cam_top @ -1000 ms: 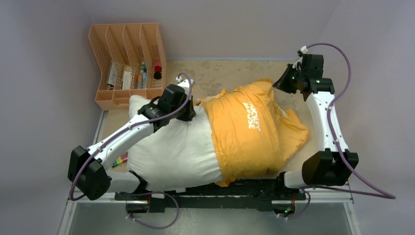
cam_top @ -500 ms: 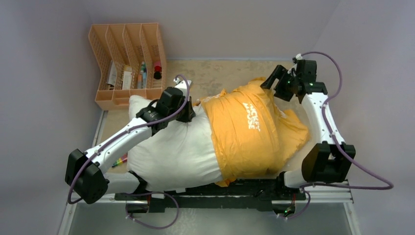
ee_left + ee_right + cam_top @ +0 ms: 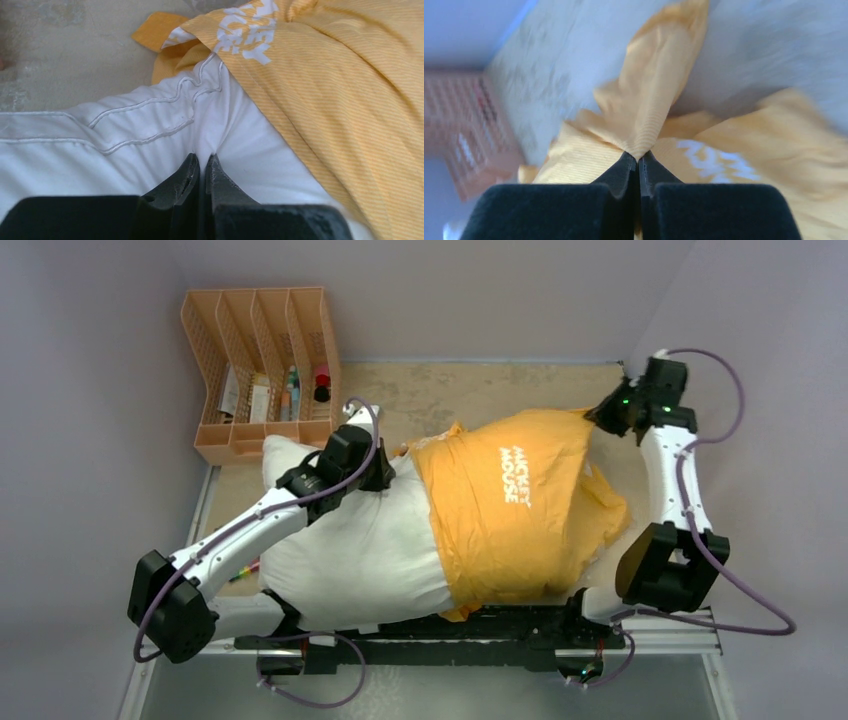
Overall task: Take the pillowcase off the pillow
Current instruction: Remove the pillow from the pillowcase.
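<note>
Top external view shows the pillow (image 3: pixel 350 550) lying across the tabletop (image 3: pixel 450 390) in front of the arm bases, with the pillowcase (image 3: pixel 505 510) covering only its right-hand portion. The left-hand portion is bare white, so you can judge the removal as roughly half done.

The left tool (image 3: pixel 202 161) is closed, pinching a fold of the pillow's white fabric below the piped seam, near the cover's open edge. Treat it as the anchor.

The right tool (image 3: pixel 639 159) is closed on a bunched corner of the pillowcase at the far right. The fabric runs taut from that corner back toward the pillow.

What is left: draw the cover rightward off the covered portion until it separates completely. Expect the plump filling to resist the pull, so the anchor grip must not slip. The orange file rack (image 3: pixel 260 370) sits just beside the pillow's far-left corner.
</note>
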`<state>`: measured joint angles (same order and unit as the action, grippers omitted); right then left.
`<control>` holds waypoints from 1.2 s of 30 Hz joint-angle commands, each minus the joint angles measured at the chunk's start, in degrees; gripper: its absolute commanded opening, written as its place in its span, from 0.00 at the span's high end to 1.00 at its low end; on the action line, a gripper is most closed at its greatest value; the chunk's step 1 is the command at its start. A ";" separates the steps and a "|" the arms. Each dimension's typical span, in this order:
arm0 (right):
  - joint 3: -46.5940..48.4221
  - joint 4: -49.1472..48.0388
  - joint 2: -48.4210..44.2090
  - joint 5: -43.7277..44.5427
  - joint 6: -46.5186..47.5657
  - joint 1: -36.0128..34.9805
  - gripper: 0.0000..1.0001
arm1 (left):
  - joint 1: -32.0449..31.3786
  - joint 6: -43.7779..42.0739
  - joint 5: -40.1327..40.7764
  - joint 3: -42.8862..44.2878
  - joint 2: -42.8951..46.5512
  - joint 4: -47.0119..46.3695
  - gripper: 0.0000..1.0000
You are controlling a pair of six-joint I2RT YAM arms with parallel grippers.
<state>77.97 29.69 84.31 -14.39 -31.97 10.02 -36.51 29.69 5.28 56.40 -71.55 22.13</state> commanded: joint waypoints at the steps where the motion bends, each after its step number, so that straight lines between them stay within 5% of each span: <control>1: 6.61 2.77 -1.79 9.50 3.65 11.78 1.00 | 0.71 3.04 11.54 -6.03 1.41 13.27 1.00; 9: 4.70 0.31 -2.49 -2.34 5.10 12.64 1.00 | 0.79 4.75 13.09 -9.06 3.42 13.60 1.00; 10: 4.09 0.22 -2.48 -5.86 5.35 12.41 0.97 | 0.77 4.72 13.03 -8.77 3.21 13.76 1.00; 13: 2.82 1.16 -3.01 -14.88 6.55 10.23 0.55 | 0.76 4.46 12.39 -7.55 3.17 13.40 1.00; 16: 1.60 4.15 -6.04 -8.27 9.59 4.11 0.30 | 0.79 3.95 11.81 -5.55 3.26 13.29 1.00; 26: -8.19 2.66 -11.18 -9.09 10.69 -16.82 0.13 | 0.74 3.09 8.57 -1.61 2.47 13.11 1.00; 28: -8.19 3.39 -8.85 -5.50 10.36 -20.30 0.18 | 0.78 3.01 8.33 -1.51 2.38 13.16 1.00; 34: -6.92 5.46 -9.84 15.55 8.74 -21.77 0.87 | 0.68 3.66 8.63 -2.41 3.33 14.07 1.00; 36: -5.98 6.34 -11.50 23.72 7.89 -21.55 1.00 | 0.69 4.13 9.22 -3.12 4.08 14.04 1.00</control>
<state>70.04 33.45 76.40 -9.96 -23.16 -11.75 -36.36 35.14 11.60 54.57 -68.93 24.01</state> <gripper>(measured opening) 0.123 0.034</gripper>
